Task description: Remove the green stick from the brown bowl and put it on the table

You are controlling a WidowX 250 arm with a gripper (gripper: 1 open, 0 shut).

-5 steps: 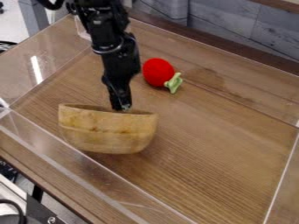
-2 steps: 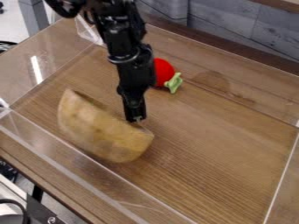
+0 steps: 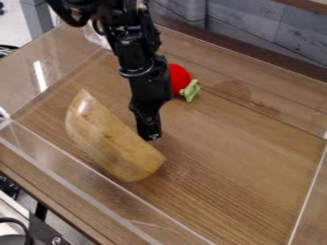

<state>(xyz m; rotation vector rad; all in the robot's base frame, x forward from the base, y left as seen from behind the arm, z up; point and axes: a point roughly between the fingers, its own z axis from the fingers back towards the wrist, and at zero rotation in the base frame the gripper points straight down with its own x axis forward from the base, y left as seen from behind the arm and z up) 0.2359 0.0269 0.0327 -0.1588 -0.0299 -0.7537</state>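
The brown bowl (image 3: 113, 139) stands tipped on its edge at the left of the table, its rounded underside facing the camera. Its inside faces away, so the green stick is hidden. My black gripper (image 3: 152, 132) points straight down at the bowl's far right rim. Its fingers are shut, with their tips against that rim, and they seem to pinch it and hold the bowl tilted.
A red ball (image 3: 177, 78) lies behind the gripper, with a small green-and-white piece (image 3: 190, 92) against its right side. Clear plastic walls (image 3: 52, 182) ring the wooden table (image 3: 243, 153). Bare wood stretches to the right and front of the bowl.
The bowl has tipped further, from already tilted to standing on its edge with its underside toward the camera. The gripper has shifted a little right and toward the camera along with the rim.
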